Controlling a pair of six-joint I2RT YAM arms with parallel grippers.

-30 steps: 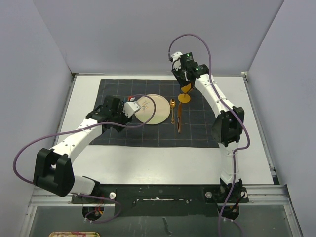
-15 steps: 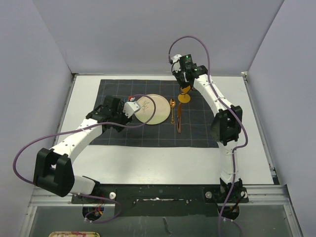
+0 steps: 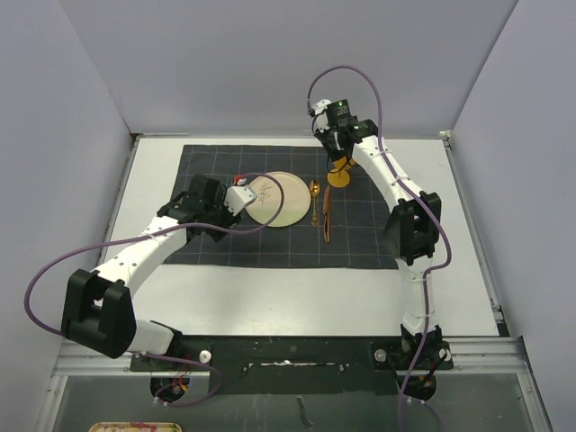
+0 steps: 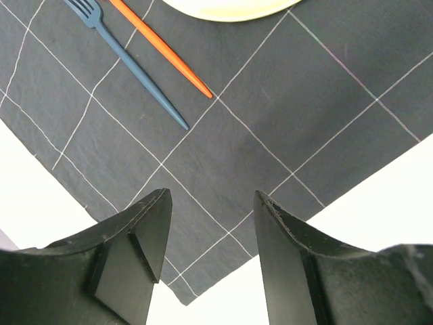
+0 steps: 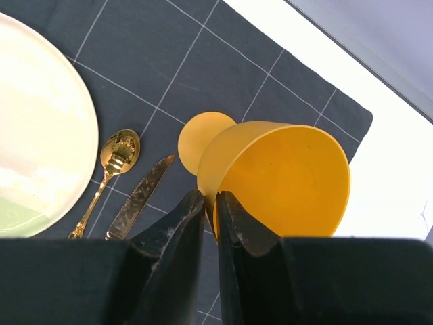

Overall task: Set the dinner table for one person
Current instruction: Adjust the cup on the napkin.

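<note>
In the top external view, the dinner table (image 3: 270, 297) spreads as a white tabletop under both arms. It carries a dark grey cloth (image 3: 360, 243) set toward its far edge. On the cloth lie a cream plate (image 3: 274, 202), a gold spoon (image 3: 314, 193) just right of it, and a knife (image 3: 326, 223) right of the spoon. The right gripper (image 3: 339, 158) hangs over the cloth's far right part, near the tabletop's far edge, at a yellow goblet (image 3: 337, 178). The left gripper (image 3: 236, 196) hovers by the plate's left rim, on the tabletop's left side. In the left wrist view, the left gripper (image 4: 211, 200) stands moderately wide with nothing between its fingers. Bare tabletop (image 4: 379, 223) shows beneath it on either side of a cloth corner. Beyond, a blue fork (image 4: 128, 64) and an orange stick (image 4: 162, 49) lie side by side on the cloth, near the plate's edge. In the right wrist view, the right gripper (image 5: 210, 200) is narrowed to a slit and pinches the goblet's wall, one finger outside the bowl and one inside. The goblet appears tilted, with its round foot just beside the knife's tip. White tabletop (image 5: 385, 176) lies past the cloth's corner, to the right of the gripper.
</note>
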